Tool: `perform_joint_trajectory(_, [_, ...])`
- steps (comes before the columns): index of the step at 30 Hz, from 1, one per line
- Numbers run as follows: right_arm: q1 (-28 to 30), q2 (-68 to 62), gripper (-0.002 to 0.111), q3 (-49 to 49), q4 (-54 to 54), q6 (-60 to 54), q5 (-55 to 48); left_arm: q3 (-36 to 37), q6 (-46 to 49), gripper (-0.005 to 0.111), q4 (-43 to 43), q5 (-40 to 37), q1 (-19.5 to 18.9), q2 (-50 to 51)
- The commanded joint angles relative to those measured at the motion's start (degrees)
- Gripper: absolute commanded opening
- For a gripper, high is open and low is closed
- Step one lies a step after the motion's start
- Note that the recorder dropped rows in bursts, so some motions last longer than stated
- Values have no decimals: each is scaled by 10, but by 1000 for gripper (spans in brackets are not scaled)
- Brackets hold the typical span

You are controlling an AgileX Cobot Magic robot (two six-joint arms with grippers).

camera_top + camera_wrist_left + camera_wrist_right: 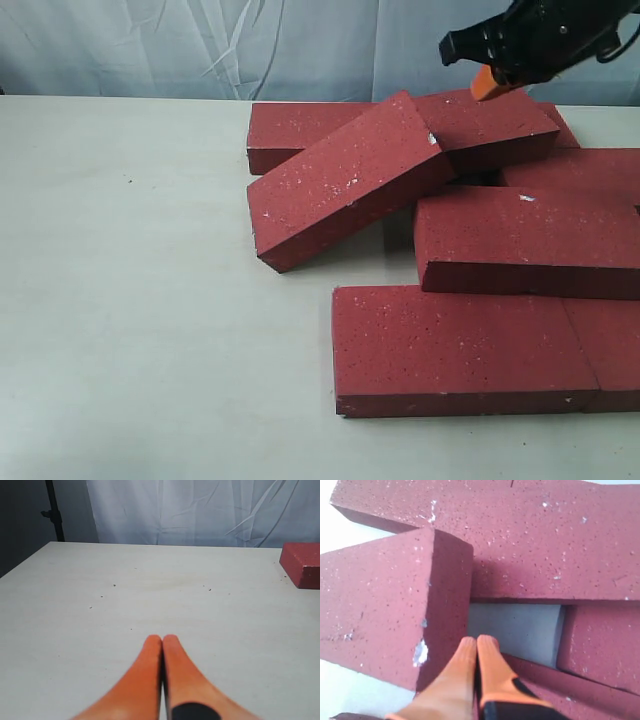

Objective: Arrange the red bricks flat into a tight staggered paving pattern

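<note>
Right gripper (pixel 476 641) is pinched shut on nothing, and we see it poised over a small gap among the red bricks (pixel 500 240), just beside the chipped corner of the tilted brick (pixel 385 605); whether it touches we cannot tell. Left gripper (pixel 161 639) is likewise closed and empty above the bare table (pixel 150 580), well apart from the bricks, which crowd the table's right side.

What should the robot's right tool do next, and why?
Probably nudge the tilted brick sideways until it drops flat on the table. The shut right tool sits just beside that brick's raised end, and the pattern needs every brick lying flat.
</note>
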State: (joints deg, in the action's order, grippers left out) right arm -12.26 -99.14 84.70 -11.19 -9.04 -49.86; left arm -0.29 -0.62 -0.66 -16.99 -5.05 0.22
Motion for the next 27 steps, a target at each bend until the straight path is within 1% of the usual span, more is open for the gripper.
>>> perform_joint_trajectory(1, [-14,-42,-1,56,44,7,-22,3,-3,0,-7,4,0,-2])
perform_joint_trajectory(5, [-24,-77,-1,87,87,38,-23,3,-3,0,-7,4,0,-2])
perform_joint_trajectory(10, [-28,-114,-1,99,92,48,-32,3,-3,0,-7,4,0,-2])
perform_joint_trajectory(14, [-47,-124,-1,99,93,49,-37,3,-3,0,-7,4,0,-2])
perform_joint_trajectory(19, [-100,-155,-1,99,91,49,-35,3,-3,0,-7,4,0,-2])
perform_joint_trajectory(22, [-145,-171,-1,99,68,49,-16,3,-3,0,-7,4,0,-2])
perform_joint_trajectory(27, [-184,-190,-1,99,66,49,3,3,-3,0,-7,4,0,-2])
